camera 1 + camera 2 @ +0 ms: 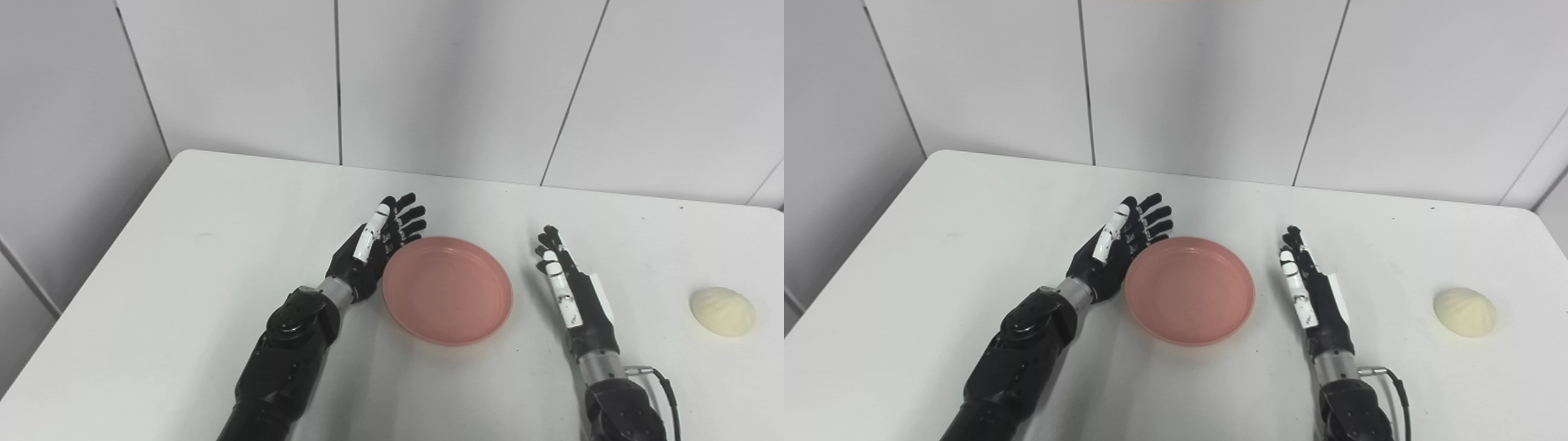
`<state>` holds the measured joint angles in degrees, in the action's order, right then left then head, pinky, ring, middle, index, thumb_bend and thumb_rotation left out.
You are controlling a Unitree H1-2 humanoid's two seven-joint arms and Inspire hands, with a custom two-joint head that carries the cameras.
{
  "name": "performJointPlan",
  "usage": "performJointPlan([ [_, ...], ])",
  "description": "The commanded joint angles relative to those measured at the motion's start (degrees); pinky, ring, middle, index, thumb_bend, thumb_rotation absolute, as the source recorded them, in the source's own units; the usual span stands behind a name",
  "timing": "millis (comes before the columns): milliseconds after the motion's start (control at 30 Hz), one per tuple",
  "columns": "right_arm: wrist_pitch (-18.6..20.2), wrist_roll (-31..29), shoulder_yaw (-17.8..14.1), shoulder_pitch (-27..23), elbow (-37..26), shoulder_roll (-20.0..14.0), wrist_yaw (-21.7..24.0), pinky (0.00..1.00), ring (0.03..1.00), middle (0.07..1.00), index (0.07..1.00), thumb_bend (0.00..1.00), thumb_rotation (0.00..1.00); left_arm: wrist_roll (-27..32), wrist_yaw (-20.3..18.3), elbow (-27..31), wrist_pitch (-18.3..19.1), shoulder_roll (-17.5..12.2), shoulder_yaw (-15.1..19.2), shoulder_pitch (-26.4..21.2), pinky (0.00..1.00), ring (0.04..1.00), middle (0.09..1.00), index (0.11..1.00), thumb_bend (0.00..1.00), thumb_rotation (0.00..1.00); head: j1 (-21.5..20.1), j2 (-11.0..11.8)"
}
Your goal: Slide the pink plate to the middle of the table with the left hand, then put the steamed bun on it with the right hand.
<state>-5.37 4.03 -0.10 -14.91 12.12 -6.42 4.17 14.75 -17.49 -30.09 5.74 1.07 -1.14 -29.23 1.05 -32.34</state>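
Left robot hand (375, 248) beside pink plate (448, 290) edge

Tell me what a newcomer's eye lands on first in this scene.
The pink plate stands out first, the only strong colour on the white table, lying near the middle between the two black hands. The left hand is open with its fingers against the plate's left rim, while the right hand lies open to the plate's right, apart from it. Far off near the table's right edge sits the pale steamed bun, untouched.
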Motion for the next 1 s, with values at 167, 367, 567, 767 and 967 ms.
performJointPlan([
  [167,-1.93,0.0,1.16,2.32,2.13,1.88,-0.77,0.92,0.925,0.941,0.956,0.19,1.0,-1.15,0.25,-5.75,3.61,-0.32,-0.22,2.92,0.94,0.921,0.928,0.923,0.46,1.0,-1.05,-0.19],
  [367,-2.19,0.34,1.28,1.93,2.79,1.84,-1.01,0.92,0.927,0.943,0.956,0.21,1.0,-0.98,0.02,-6.78,3.03,-0.54,0.09,2.88,0.94,0.924,0.932,0.926,0.47,1.0,-2.34,-0.27],
  [567,-1.92,0.95,1.14,1.44,3.61,1.87,-1.76,0.91,0.921,0.936,0.949,0.21,1.0,-1.11,0.37,-6.98,2.05,-0.73,0.63,2.91,0.95,0.927,0.933,0.935,0.47,1.0,-3.57,-0.09],
  [767,-1.43,0.52,0.44,0.76,4.45,1.93,-2.14,0.91,0.914,0.926,0.939,0.23,1.0,-1.61,1.16,-8.09,0.27,-1.02,1.16,2.69,0.95,0.924,0.933,0.938,0.46,1.0,-5.18,0.33],
  [967,-1.12,0.51,0.11,0.39,2.69,1.5,-1.99,0.88,0.883,0.903,0.915,0.25,1.0,-1.21,0.63,-8.82,-0.03,-1.52,1.94,2.49,0.95,0.92,0.928,0.929,0.46,1.0,-7.73,0.9],
])
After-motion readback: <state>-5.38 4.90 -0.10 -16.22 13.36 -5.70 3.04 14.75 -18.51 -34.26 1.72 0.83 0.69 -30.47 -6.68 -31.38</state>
